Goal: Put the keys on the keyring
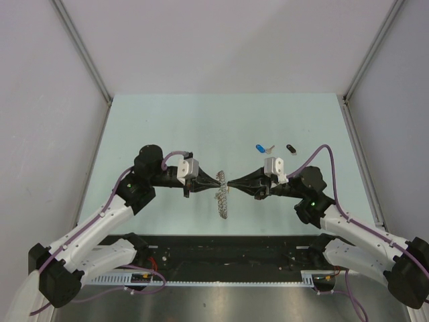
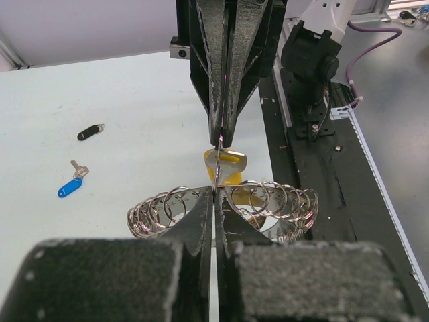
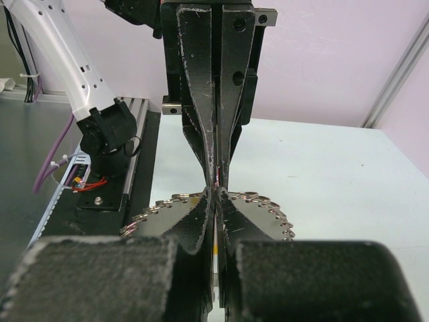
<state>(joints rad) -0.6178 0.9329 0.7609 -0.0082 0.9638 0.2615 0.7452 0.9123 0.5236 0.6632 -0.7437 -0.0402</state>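
The keyring [image 1: 222, 202], a ring of silvery coiled loops, hangs at the table's middle between both grippers. My left gripper [image 1: 220, 182] is shut on its upper rim; in the left wrist view the loops [image 2: 161, 208] spread to either side of my shut tips [image 2: 214, 194]. My right gripper [image 1: 229, 182] meets it tip to tip and is shut on the yellow key [image 2: 230, 166], which shows as a yellow sliver between its fingers in the right wrist view [image 3: 216, 194]. The blue key [image 1: 260, 148] and black key [image 1: 291, 149] lie on the table beyond the right gripper.
The pale green table [image 1: 167, 127] is walled by grey panels at the left, right and back. A black base rail [image 1: 221, 258] with cabling runs along the near edge under both arms.
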